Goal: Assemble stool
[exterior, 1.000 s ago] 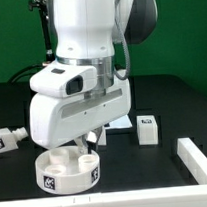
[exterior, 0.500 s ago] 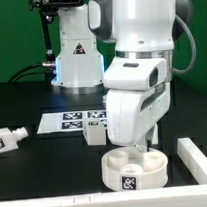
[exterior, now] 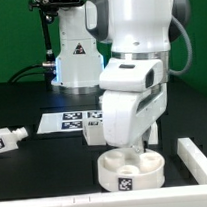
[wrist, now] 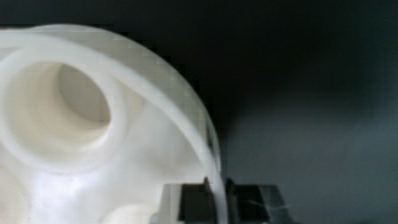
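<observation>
The round white stool seat (exterior: 131, 170) lies on the black table, a tag on its front rim and round sockets on top. My gripper (exterior: 147, 149) reaches down onto its rim on the exterior view's right. In the wrist view the fingers (wrist: 192, 203) are shut on the thin seat rim (wrist: 217, 170), and the seat's body with one oval socket (wrist: 71, 95) fills the picture's left half. One white block leg (exterior: 6, 139) lies at the exterior view's far left. Another leg (exterior: 95, 133) stands behind the seat, partly hidden by my arm.
The marker board (exterior: 68, 121) lies flat behind the seat. A long white bar (exterior: 200, 158) runs along the table's right side. The robot base (exterior: 76, 58) stands at the back before a green wall.
A second ago the seat and gripper were at the exterior view's left; they have moved far to the right together. In the last half second the seat shifted slightly left.
</observation>
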Controlling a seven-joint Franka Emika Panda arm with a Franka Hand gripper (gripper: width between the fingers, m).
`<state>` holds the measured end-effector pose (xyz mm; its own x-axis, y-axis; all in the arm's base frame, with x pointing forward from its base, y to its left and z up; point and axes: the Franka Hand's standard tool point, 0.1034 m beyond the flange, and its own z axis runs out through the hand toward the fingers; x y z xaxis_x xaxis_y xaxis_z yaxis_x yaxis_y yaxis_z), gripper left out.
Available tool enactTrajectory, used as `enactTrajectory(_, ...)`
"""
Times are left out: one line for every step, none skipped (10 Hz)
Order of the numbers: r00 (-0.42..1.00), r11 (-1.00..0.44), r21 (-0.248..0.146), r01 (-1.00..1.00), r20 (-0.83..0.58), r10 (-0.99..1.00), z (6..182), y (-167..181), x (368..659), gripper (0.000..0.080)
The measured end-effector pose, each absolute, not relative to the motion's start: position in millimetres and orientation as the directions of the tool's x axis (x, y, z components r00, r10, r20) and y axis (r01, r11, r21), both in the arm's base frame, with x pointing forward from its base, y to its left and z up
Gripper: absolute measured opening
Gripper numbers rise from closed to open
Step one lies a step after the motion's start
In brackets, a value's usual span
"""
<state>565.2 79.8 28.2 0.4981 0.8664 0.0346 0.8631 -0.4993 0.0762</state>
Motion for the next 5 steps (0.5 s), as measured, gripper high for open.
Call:
enactTrajectory(0.482,-0.483,0.077,0.872,0.039,0.876,26.1,88,569,0.0025)
enactTrajectory(0.455,-0.457,0.083,0.885,0.043,0.889,24.6,99,571,0.0025)
enactTrajectory(0.442,-0.444,0.084,0.892,0.046,0.896,25.0,109,571,0.0025)
enactTrajectory(0.442,-0.443,0.075,0.893,0.036,0.896,24.4,109,572,0.0025)
enactTrajectory(0.438,-0.438,0.065,0.896,0.027,0.899,22.3,110,572,0.0025)
